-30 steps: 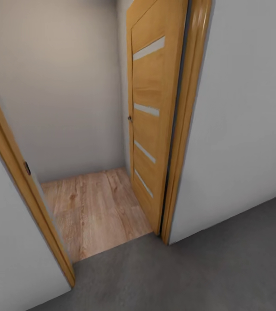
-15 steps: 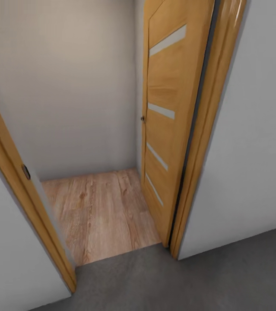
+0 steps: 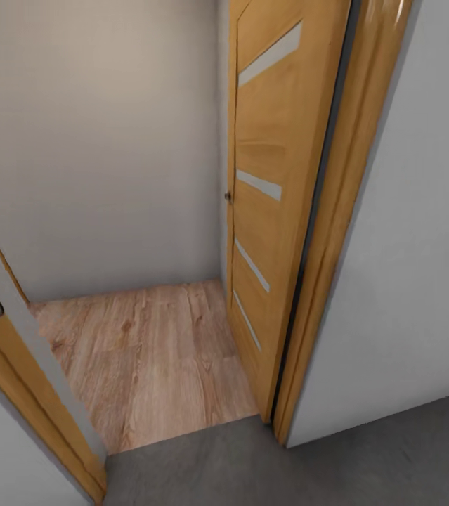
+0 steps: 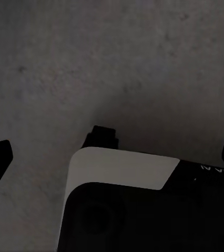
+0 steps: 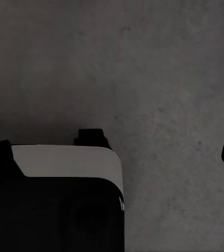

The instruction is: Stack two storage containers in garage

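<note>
- Change since half a second ago: my head camera has moved, so the whole doorway picture has shifted. The left door frame (image 3: 20, 414) now sits lower, at 8 o'clock, and more of the wood plank floor (image 3: 147, 358) shows beyond the threshold. The things themselves have not moved.
- The open wooden door (image 3: 270, 190), with pale inset strips, stands at 1 o'clock, folded back against the right frame post (image 3: 336, 225).
- A plain grey-white wall (image 3: 98, 140) closes the space behind the planks, at 11 o'clock.
- The floor (image 3: 266, 464) under me is dark grey, rough, speckled concrete. It runs across 6 o'clock and meets the planks at the doorway.
- My left claw (image 4: 112, 152) hangs over that concrete, fingertips spread wide, nothing between them.
- My right claw (image 5: 114, 149) is the same: spread wide over the concrete, pinching nothing.
</note>
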